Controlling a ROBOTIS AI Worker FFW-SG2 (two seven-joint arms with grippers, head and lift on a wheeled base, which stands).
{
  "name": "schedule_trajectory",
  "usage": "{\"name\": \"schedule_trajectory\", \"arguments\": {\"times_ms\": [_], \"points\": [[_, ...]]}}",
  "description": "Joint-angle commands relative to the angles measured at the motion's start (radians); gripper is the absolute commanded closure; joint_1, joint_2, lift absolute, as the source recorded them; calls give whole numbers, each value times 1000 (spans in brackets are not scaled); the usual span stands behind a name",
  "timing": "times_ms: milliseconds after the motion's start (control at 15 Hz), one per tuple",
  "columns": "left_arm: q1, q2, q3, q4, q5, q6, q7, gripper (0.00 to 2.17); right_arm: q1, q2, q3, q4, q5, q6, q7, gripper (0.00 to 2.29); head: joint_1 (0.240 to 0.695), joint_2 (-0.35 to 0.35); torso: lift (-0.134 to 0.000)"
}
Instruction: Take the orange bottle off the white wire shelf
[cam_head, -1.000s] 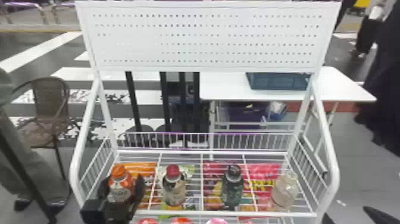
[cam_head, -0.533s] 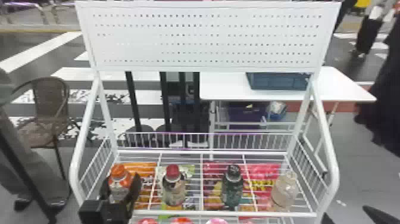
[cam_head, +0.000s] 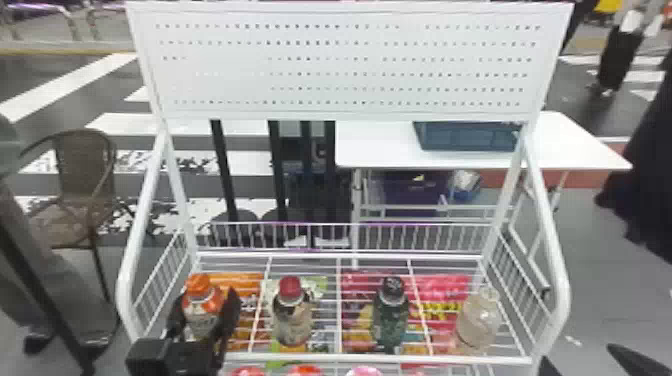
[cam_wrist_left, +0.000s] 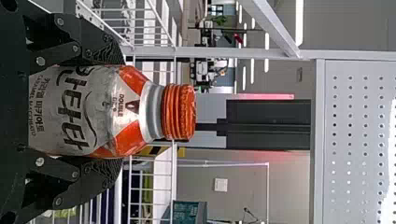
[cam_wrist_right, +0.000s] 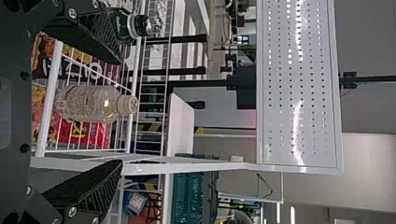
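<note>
Orange bottle (cam_head: 201, 305) between left jaws; side rail (cam_head: 124, 287), red-capped bottle (cam_head: 292, 312) near; both pairs apart

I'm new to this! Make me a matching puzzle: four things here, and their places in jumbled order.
Things
1. Orange bottle
2. Clear bottle
3. Brown chair
4. Teal bin

Places
A. On the white table, behind the shelf
B. Between the fingers of the left gripper
C. Off to the left, beyond the shelf
D. On the shelf, at its right end

Pairs: 1-B, 2-D, 3-C, 4-A
</note>
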Motion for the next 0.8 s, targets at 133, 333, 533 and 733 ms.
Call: {"name": "schedule_trajectory", "arguments": {"times_ms": [133, 333, 533, 733], "points": [[163, 46, 62, -336, -7, 168, 22, 603, -3, 1, 4, 0, 1, 0, 0, 144, 499, 0, 0], [287, 57, 148, -543, -5, 281, 40, 603, -8, 1, 5, 3, 0, 0, 0, 144, 499, 0, 0], [436, 54, 225, -723, -24, 290, 40, 603, -14, -1, 7, 6, -4, 0, 0, 144, 499, 0, 0], [534, 40, 232, -816, -62, 290, 40, 603, -22, -1, 13, 6, -4, 0, 0, 144, 499, 0, 0]]}}
